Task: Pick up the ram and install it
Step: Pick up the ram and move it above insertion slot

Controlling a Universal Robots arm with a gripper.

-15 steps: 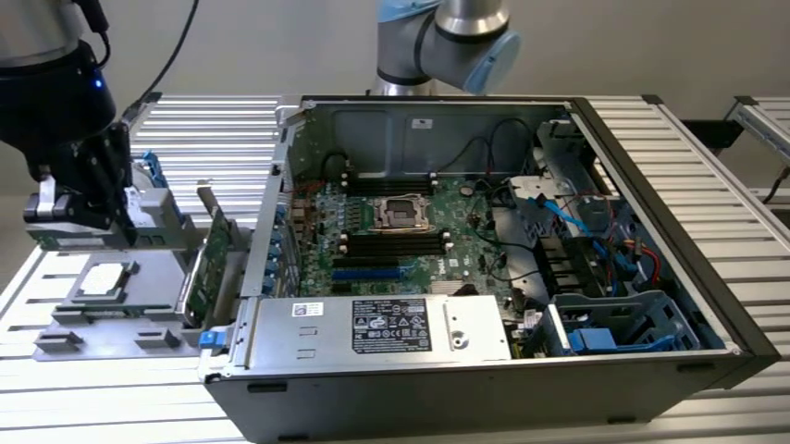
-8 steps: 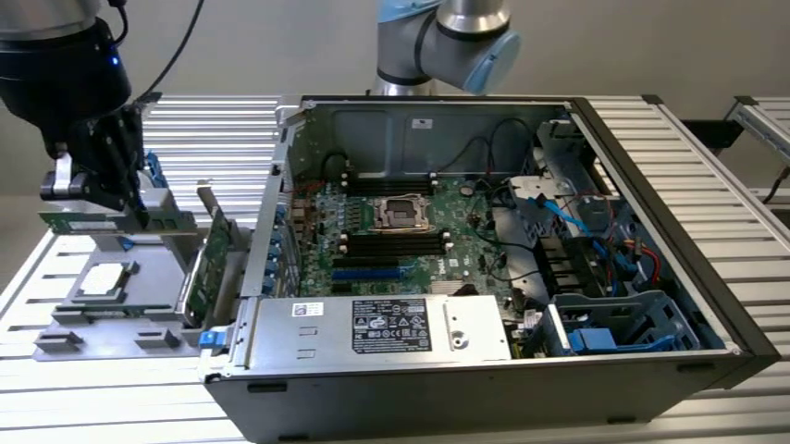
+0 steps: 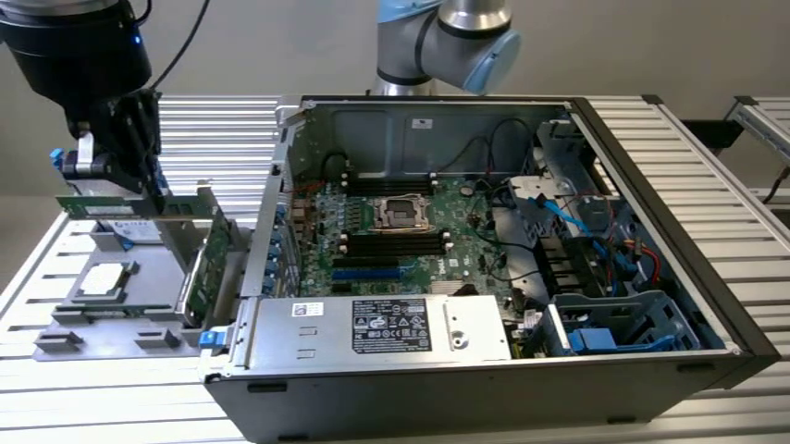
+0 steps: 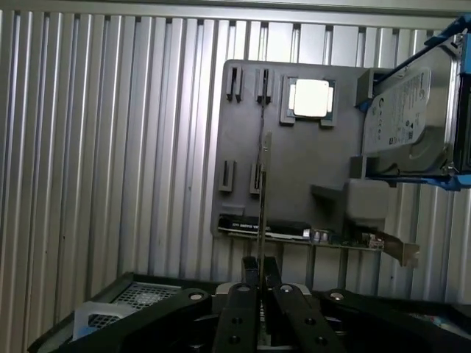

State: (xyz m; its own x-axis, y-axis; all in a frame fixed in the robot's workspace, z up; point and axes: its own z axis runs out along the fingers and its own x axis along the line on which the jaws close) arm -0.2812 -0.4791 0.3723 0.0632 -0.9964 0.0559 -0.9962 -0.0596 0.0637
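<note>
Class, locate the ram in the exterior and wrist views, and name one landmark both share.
Exterior view: the ram lies level in the gripper at the exterior view's left, above the grey tray.
Wrist view: the ram is edge-on, a thin strip between the shut jaws, with the grey tray behind it.
Shared landmark: the silver chip on that tray.

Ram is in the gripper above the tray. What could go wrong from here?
The gripper pinches the thin ram near mid-length; a bump might tilt it.
The upright card stands close to the ram's end and could be clipped.
The case wall rises between the ram and the motherboard; a low path may strike it.
</note>
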